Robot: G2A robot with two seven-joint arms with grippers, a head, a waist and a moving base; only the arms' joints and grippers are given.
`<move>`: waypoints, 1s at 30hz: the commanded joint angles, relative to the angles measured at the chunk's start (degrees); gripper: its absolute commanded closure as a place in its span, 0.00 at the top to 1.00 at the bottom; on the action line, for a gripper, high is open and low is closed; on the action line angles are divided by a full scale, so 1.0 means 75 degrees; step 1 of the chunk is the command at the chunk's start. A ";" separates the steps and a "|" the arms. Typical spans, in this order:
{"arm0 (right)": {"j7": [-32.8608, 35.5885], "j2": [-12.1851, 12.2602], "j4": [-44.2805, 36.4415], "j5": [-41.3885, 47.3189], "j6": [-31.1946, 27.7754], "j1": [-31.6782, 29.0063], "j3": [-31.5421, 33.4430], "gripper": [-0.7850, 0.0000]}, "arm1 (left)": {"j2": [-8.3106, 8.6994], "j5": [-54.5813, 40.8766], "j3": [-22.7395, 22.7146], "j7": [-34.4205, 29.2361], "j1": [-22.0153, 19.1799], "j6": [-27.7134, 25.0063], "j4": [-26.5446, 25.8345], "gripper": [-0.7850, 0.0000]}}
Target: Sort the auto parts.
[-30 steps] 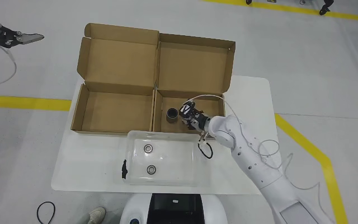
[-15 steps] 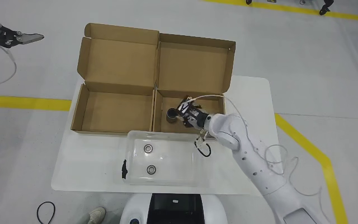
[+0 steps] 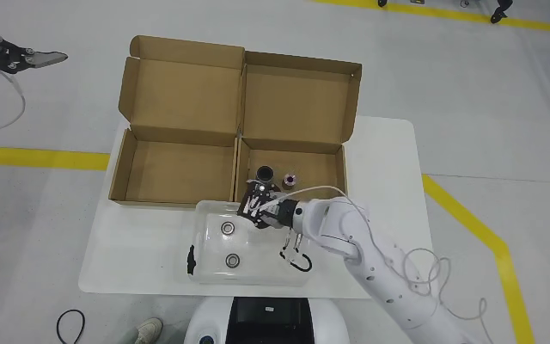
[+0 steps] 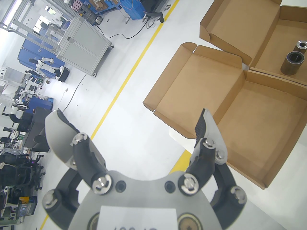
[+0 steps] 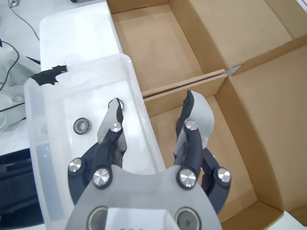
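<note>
**A:** Where's everything?

**B:** The left claw (image 4: 130, 118) hangs spread, well left of the tub (image 3: 206, 208). Two bearings (image 3: 228, 228) lie inside it. The right claw (image 5: 153, 98), spread and empty, hovers over its rim.

**A:** Handling?

**B:** Probably heavy, slick steel. Pinch across the outer ring.

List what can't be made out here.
- Right wrist view: one steel ring bearing in the clear plastic bin, half hidden behind one of the right gripper's fingers.
- Left wrist view: silver metal cylinder, cut by the edge.
- Top view: that cylinder's details, too small.
</note>
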 commanded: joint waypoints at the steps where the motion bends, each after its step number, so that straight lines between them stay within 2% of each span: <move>1: -0.0070 -0.0014 -0.0004 -0.0032 0.0001 -0.0015 -0.0108 0.59 | 0.0000 0.0000 0.0000 0.0000 0.0000 0.0000 0.0000 1.00; 5: -0.0122 -0.0044 -0.0002 -0.0089 -0.0119 -0.0004 -0.0346 0.63 | 0.0000 0.0000 0.0000 0.0000 0.0000 0.0000 0.0000 1.00; 12: -0.0249 -0.0133 0.0222 -0.0091 -0.0006 0.0066 -0.0708 0.61 | 0.0000 0.0000 0.0000 0.0000 0.0000 0.0000 0.0000 1.00; 14: -0.0313 -0.0140 0.0253 -0.0127 0.0020 0.0061 -0.0741 0.67 | 0.0000 0.0000 0.0000 0.0000 0.0000 0.0000 0.0000 1.00; 30: -0.0319 -0.0129 0.0226 -0.0172 -0.0023 0.0091 -0.0691 0.65 | 0.0000 0.0000 0.0000 0.0000 0.0000 0.0000 0.0000 1.00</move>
